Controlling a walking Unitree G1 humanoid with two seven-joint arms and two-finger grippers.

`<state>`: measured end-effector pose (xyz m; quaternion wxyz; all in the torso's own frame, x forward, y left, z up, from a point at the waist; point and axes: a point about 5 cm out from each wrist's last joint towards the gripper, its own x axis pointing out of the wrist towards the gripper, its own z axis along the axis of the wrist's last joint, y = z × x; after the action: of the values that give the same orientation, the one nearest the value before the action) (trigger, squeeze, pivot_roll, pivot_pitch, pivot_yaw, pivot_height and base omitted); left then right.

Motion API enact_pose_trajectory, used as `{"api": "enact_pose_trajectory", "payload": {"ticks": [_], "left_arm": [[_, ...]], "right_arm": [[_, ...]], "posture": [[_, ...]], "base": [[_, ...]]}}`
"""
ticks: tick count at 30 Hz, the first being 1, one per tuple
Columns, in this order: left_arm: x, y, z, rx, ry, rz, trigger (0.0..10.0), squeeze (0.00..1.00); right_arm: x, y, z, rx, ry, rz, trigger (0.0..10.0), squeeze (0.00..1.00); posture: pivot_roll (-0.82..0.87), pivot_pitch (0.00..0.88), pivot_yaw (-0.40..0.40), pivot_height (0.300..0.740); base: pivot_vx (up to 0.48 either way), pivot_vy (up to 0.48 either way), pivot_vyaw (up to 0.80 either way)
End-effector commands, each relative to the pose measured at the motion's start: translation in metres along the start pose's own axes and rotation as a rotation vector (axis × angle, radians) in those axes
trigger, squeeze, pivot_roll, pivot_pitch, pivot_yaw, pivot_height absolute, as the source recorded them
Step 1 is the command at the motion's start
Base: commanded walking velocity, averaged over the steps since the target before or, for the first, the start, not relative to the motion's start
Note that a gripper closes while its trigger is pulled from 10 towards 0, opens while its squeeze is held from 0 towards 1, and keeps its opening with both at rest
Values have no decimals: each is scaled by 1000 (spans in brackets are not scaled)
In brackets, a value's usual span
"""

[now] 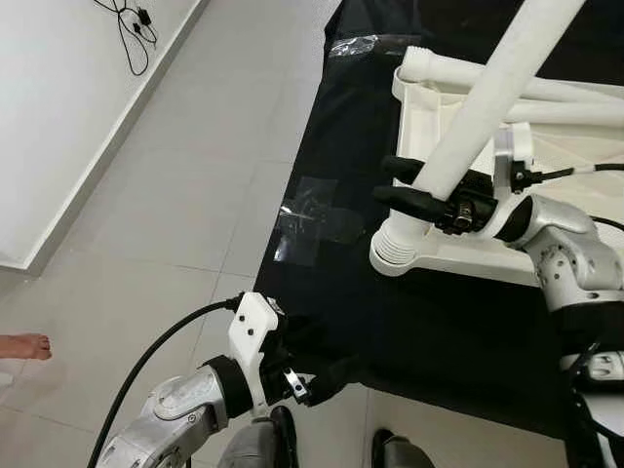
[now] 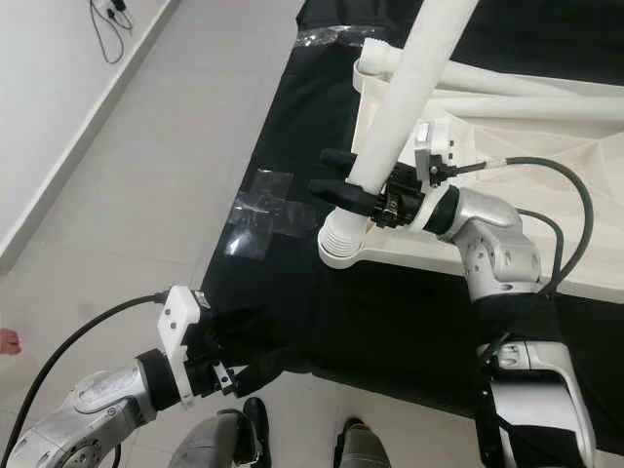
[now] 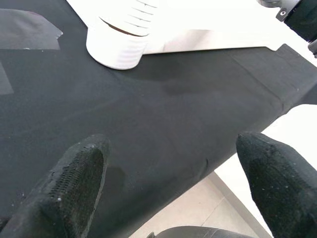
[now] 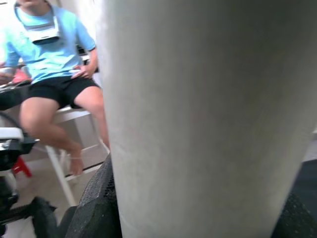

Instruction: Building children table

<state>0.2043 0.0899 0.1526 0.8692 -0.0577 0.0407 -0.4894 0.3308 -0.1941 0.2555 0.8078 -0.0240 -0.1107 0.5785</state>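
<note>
My right hand (image 2: pixel 341 190) is clenched around the white table leg (image 2: pixel 409 93), whose ribbed end sits in the corner socket of the upturned tabletop (image 2: pixel 546 127) on the black mat (image 2: pixel 390 322). My left hand (image 3: pixel 163 163) is released, fingers spread, hovering over the mat's near edge, apart from the tabletop.

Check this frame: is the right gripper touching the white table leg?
Touching. In the left eye view the right gripper has its black fingers clamped around the table leg, one on each side.

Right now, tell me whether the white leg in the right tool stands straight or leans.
Leaning. The leg slants from its ribbed foot at the tabletop corner, with the right tool shut around it.
</note>
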Motion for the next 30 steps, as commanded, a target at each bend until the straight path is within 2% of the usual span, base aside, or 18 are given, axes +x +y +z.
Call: {"api": "enact_pose_trajectory", "payload": {"ticks": [1, 5, 8, 11, 14, 18, 26, 30], "left_arm": [[-2, -2, -4, -12, 26, -10, 10000, 0], [-1, -2, -3, -13, 28, -8, 10000, 0], [-1, -2, -3, -12, 27, -5, 10000, 0], [-1, -2, -3, -13, 27, -4, 10000, 0], [-1, -2, -2, -14, 27, -4, 10000, 0], [0, -2, -2, -18, 27, -7, 10000, 0], [0, -1, -2, -19, 32, -10, 10000, 0], [0, 0, -3, -18, 32, -5, 10000, 0]], "right_arm": [[-3, 5, -27, 87, 110, 4, 10000, 0], [1, 4, -29, 43, 185, 12, 10000, 0], [10, 3, -28, -37, 283, 20, 10000, 0], [12, 6, -28, -74, 316, 43, 10000, 0], [13, 9, -27, -78, 315, 63, 10000, 0], [18, 17, -24, -131, 285, 79, 10000, 0], [20, 17, -27, -133, 259, 57, 10000, 0], [16, 15, -30, -38, 185, 25, 10000, 0]], "posture": [[69, 343, 49, 740], [68, 341, 48, 740], [67, 340, 45, 740], [63, 340, 43, 740], [63, 340, 43, 740], [61, 341, 47, 740], [63, 339, 48, 740], [64, 338, 47, 740]], "base": [[0, 0, 0], [0, 0, 0], [0, 0, 0], [0, 0, 0], [0, 0, 0], [0, 0, 0], [0, 0, 0], [0, 0, 0]]}}
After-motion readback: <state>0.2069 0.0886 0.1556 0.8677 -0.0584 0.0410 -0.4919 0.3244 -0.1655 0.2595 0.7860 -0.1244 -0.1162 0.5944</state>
